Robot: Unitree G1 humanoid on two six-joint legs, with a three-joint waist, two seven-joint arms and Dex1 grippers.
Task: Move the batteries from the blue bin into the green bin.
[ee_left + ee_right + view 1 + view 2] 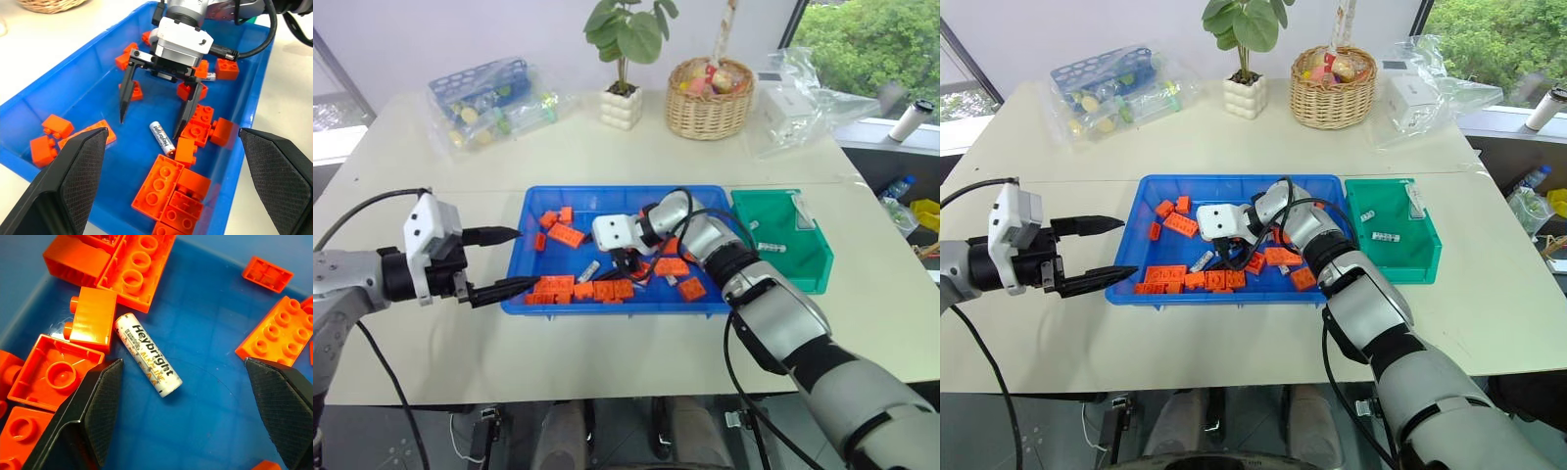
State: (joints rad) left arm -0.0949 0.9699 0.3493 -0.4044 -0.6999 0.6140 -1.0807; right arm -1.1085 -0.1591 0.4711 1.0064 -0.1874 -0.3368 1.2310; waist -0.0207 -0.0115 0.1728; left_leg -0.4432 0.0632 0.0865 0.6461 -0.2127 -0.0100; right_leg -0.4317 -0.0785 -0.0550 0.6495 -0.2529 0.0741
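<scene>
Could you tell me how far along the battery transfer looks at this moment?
Partly done: two batteries already lie in the green bin. In hand: the right gripper hangs open over a battery lying among orange bricks in the blue bin, holding nothing yet. Left: grasp and carry that one, plus another near the bin's right side. The left gripper waits open at the bin's left edge.

Cream table (607, 157) against pale wall (460, 39); window (867, 44) at right (green trees outside).
</scene>
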